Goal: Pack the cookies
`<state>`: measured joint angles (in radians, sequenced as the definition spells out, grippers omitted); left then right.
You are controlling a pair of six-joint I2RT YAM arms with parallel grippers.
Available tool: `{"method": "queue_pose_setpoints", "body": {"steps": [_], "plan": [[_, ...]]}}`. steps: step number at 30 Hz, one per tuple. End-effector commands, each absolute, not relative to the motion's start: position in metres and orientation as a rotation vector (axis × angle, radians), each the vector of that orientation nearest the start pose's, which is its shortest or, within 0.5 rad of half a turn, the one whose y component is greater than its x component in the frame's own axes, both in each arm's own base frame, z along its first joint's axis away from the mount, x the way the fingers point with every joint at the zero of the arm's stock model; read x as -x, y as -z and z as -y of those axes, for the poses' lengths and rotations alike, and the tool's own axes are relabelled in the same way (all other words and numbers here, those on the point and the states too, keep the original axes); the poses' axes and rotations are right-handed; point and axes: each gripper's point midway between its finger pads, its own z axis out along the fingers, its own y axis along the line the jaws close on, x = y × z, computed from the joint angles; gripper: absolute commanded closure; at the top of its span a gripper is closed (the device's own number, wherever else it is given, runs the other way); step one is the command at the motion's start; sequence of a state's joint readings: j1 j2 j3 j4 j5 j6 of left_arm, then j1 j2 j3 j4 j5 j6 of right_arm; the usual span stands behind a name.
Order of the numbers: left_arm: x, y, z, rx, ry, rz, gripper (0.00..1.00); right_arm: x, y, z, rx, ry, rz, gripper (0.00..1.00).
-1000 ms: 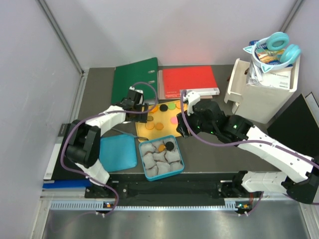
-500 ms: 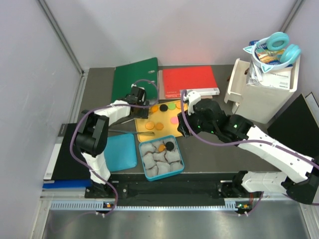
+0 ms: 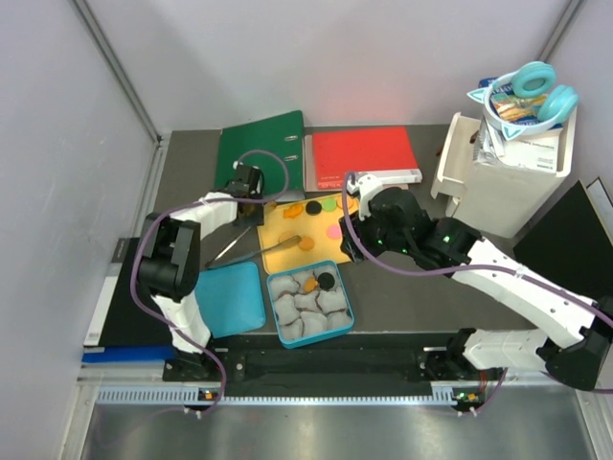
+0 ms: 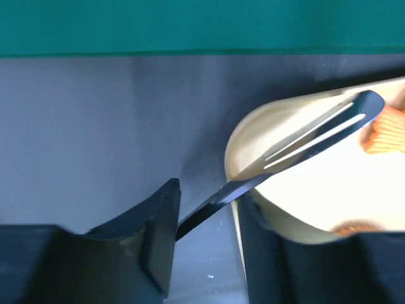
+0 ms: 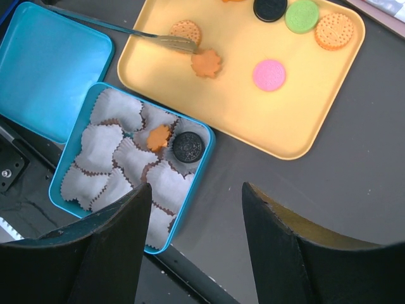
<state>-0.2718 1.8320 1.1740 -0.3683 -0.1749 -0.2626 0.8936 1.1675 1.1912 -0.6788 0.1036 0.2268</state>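
Observation:
Cookies lie on a yellow tray [image 3: 278, 222]: orange ones [image 5: 205, 63], a black one [image 5: 269, 7], a green one [image 5: 300, 16] and a pink one [image 5: 269, 75]. A blue tin [image 5: 211, 149] of paper cups holds an orange cookie [image 5: 158, 136] and a black cookie [image 5: 188, 147]. My left gripper [image 3: 244, 196] is at the tray's left corner. In its wrist view the gripper [image 4: 205, 196] is closing on the handle of a slotted spatula [image 4: 316, 130], whose head lies over the tray near an orange cookie. My right gripper [image 5: 196, 190] is open and empty, above the table beside the tin.
The tin's blue lid [image 3: 225, 297] lies left of the tin. A green binder [image 3: 259, 149] and a red folder [image 3: 362, 155] lie behind the tray. A white bin [image 3: 498, 182] with headphones on top stands at the back right.
My left gripper has moved left, from over the tray to the tray's left corner, and the spatula has swung with it. The right arm has not moved.

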Motion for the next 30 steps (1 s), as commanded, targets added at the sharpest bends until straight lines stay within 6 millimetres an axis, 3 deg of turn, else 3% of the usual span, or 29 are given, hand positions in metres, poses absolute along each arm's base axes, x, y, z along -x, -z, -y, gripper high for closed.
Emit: {"method": "queue_pose_setpoints", "body": {"steps": [1,8,13,23,26,28,29,30], "plan": [[-0.410,-0.063,0.084,0.086,-0.016,-2.490,0.58,-0.223,-0.248,-0.262,0.684,-0.520,-2.118,0.41],[-0.419,-0.093,0.067,0.140,-0.025,-2.418,0.62,-0.225,-0.247,-0.264,0.683,-0.522,-2.122,0.41],[-0.423,-0.111,0.067,0.145,-0.001,-2.389,0.70,-0.227,-0.246,-0.263,0.676,-0.514,-2.131,0.41],[-0.410,-0.138,0.053,0.179,-0.041,-2.323,0.88,-0.227,-0.245,-0.265,0.677,-0.527,-2.141,0.41],[-0.400,-0.141,0.043,0.202,-0.077,-2.324,0.79,-0.226,-0.246,-0.266,0.680,-0.534,-2.141,0.41],[-0.392,-0.135,0.048,0.161,-0.038,-2.342,0.43,-0.226,-0.245,-0.266,0.679,-0.536,-2.143,0.41],[-0.387,-0.139,0.059,0.108,0.035,-2.336,0.37,-0.226,-0.246,-0.266,0.679,-0.536,-2.141,0.41],[-0.377,-0.129,0.064,0.081,0.074,-2.364,0.31,-0.226,-0.245,-0.266,0.678,-0.536,-2.142,0.41]]}}
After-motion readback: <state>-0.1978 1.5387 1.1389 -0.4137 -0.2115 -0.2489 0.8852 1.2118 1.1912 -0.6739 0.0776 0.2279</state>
